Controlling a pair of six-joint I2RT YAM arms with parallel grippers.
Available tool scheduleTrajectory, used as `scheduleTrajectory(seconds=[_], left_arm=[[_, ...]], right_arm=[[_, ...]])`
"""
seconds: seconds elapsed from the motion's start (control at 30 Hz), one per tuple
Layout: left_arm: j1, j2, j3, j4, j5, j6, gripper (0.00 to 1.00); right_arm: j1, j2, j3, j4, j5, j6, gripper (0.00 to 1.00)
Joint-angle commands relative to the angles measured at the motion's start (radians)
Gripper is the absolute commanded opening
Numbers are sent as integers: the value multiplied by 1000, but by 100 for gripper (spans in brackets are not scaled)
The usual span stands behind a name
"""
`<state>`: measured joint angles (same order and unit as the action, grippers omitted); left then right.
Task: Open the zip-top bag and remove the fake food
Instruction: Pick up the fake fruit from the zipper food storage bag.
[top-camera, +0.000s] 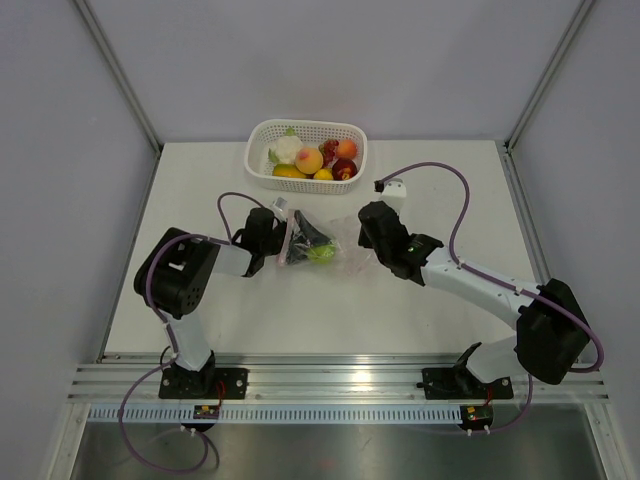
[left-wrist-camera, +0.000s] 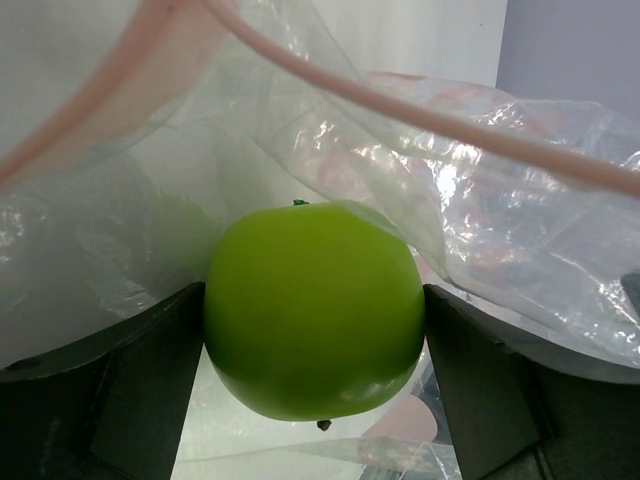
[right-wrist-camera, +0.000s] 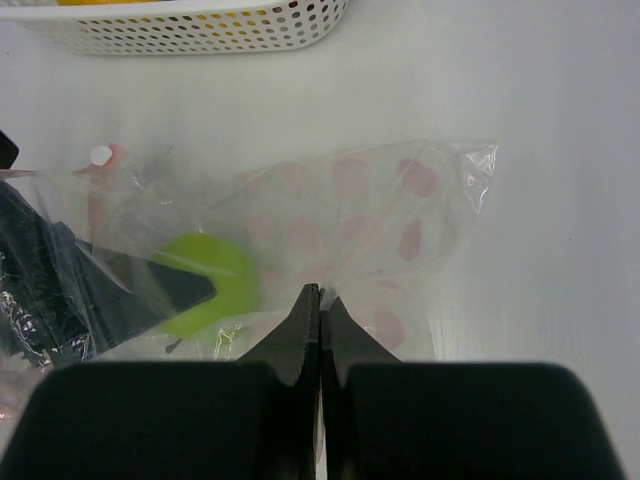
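The clear zip-top bag (top-camera: 335, 243) with pink dots lies mid-table between both arms. My left gripper (top-camera: 300, 240) reaches into its open mouth, and its two fingers press on either side of a green apple (left-wrist-camera: 315, 310), one piece of the fake food. The pink zip strip (left-wrist-camera: 400, 110) arches over the apple. My right gripper (right-wrist-camera: 320, 292) is shut, pinching a fold of the bag (right-wrist-camera: 360, 210) at its far end. Through the plastic the apple (right-wrist-camera: 215, 285) shows beside a dark left finger (right-wrist-camera: 150, 290).
A white perforated basket (top-camera: 258, 140) stands at the back of the table with several plastic fruits and vegetables (top-camera: 312, 160) in it. Its wall (right-wrist-camera: 200, 30) shows just beyond the bag. A small white part (top-camera: 393, 187) behind the right gripper is the mount of its wrist camera.
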<state>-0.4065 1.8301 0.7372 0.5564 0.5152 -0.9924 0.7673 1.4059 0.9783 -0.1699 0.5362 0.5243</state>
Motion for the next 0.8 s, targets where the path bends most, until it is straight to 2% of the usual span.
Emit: scheduleTrajectory(seconds=[0.0,0.13,0.4,0.57,0.77], left_arm=[[-3,9,34,-23,-17,38,86],[-3,-3,34,-21,-9,38,83],[-2,-54,28,-52,-24,63,80],[8,-87,14,-52,-30,60,80],[63,-74,-44,86,60,-46,80]], right_arm=[[-8,-2,37,13,-10,14,0],[-45,11,39,1,-31,39,0],[-198,24,-3,-11,-136,132,0],[-229,25,-19,-13,-154,151,0],[-307,8,-82,46,-258,195,0]])
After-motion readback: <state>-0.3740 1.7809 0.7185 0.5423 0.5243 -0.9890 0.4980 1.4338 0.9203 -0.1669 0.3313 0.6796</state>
